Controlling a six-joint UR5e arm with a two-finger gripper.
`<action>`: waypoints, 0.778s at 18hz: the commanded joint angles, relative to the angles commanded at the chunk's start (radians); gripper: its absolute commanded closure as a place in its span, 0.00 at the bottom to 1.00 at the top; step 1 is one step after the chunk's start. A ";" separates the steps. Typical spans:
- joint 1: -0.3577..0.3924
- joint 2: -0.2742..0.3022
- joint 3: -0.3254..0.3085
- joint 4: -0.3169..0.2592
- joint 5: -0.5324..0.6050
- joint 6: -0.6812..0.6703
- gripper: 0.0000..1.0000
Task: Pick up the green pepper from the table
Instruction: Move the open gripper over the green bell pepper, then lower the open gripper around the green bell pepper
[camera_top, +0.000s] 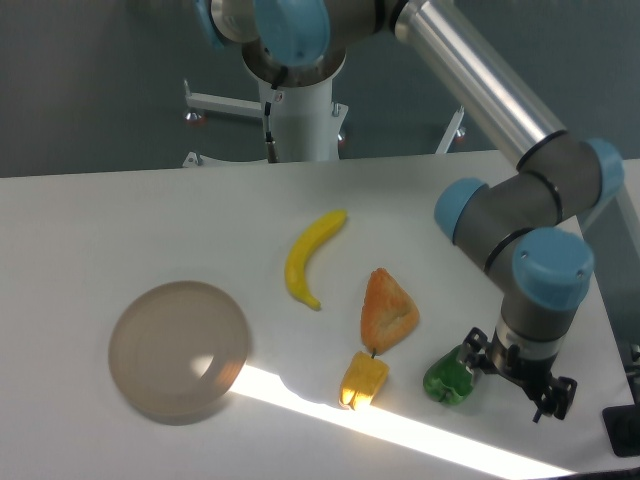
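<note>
Green pepper (449, 381) lies just left of the gripper (515, 385).

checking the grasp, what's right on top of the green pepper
The gripper hangs over the green pepper's right side, its dark body covering that edge. The pepper's left and front lobes show, resting on the table. The fingers do not touch it.

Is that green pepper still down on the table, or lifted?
The green pepper rests on the table, with the tool right beside it.
</note>
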 joint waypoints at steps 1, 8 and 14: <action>0.014 0.014 -0.032 0.002 -0.008 0.000 0.00; 0.011 0.040 -0.121 0.012 -0.002 -0.064 0.00; 0.003 0.042 -0.154 0.020 -0.003 -0.058 0.00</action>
